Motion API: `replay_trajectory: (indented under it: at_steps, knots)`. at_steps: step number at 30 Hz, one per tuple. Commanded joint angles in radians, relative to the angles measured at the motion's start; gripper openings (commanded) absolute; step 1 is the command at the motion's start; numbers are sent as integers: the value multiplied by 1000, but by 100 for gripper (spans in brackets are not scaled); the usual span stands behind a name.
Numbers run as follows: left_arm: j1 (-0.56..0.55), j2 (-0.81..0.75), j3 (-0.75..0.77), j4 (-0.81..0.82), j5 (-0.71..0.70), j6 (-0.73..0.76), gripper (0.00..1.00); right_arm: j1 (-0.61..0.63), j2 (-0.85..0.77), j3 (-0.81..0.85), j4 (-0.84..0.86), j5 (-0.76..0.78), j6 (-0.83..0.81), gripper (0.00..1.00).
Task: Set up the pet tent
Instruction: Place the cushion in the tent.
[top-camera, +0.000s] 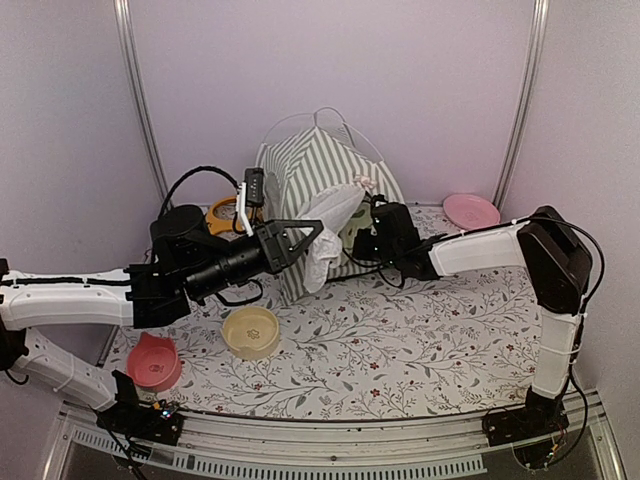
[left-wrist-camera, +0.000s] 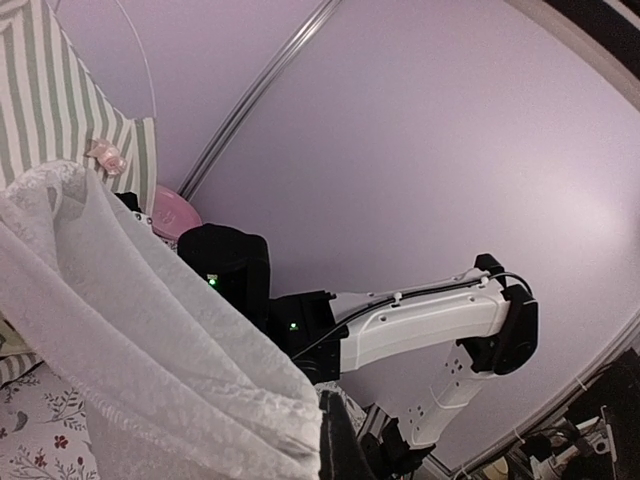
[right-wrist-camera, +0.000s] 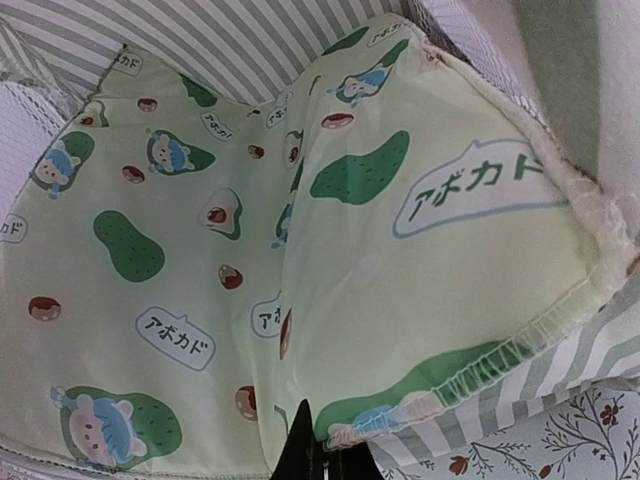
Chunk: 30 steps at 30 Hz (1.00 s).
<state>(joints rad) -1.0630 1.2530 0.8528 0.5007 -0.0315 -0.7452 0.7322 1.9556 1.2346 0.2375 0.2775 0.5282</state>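
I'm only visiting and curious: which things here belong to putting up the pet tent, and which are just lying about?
Part of the job:
pet tent, striped
lace door flap of the tent
printed mat inside the tent

Just lying about:
pink plate
cream bowl
red bowl

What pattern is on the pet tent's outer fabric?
The pet tent has grey-green and white stripes; top external view shows it best.

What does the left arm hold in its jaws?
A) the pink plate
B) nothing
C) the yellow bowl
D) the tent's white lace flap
D: the lace flap runs from the tent into the shut jaws of the left gripper.
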Motion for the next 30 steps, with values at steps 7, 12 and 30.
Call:
replay_trajectory:
  at_steps: [7, 12, 30]
  knots:
    - [-12, -61, -12, 13, 30, -2, 0, -39, 2, 62, 13, -24, 47, 0]
    - [-11, -53, -9, 15, 36, -6, 0, -39, -37, 59, 74, -100, 106, 0]
    - [-24, -103, -27, 21, 58, -30, 0, -39, 96, 60, 54, -19, 118, 0]
